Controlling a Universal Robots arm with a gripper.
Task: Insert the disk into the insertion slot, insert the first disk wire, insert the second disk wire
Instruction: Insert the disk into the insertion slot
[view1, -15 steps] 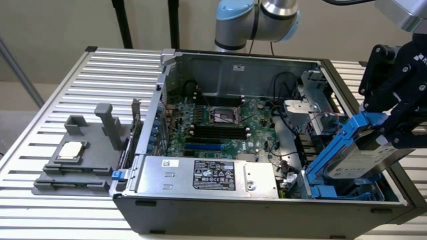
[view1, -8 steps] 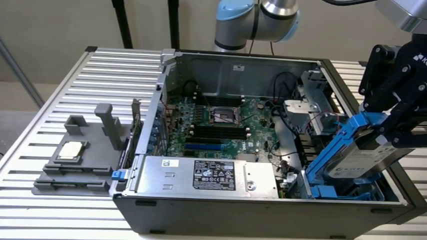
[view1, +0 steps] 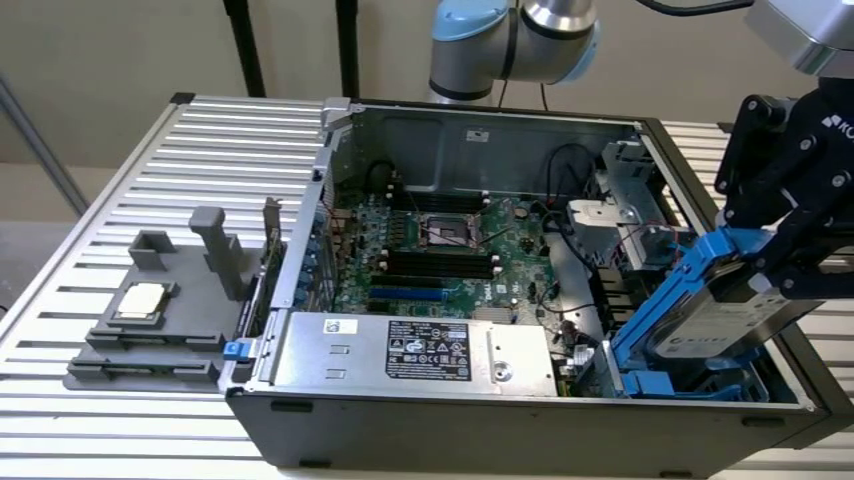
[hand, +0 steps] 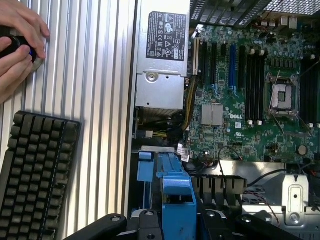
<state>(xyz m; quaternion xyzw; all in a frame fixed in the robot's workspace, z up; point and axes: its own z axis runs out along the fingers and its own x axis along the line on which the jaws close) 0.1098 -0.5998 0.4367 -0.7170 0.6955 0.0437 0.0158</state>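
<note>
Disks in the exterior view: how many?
1: the disk, blue-framed, held tilted by the gripper at the slot, exterior view's right. Others may be hidden in the case.

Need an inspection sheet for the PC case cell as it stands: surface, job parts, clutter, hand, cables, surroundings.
Surface: ribbed metal table, with the open computer case lying on it.
Job's things: disk in its blue frame, tilted, lower end at the insertion slot, not seated flat.
Clutter: grey fixture holding a chip beside the case; keyboard on the table.
Hand: hand shut on the disk's upper end.
Cables: black wires loose inside the case; none seen on the disk.
Surroundings: a person's fingers on a small black object.
</note>
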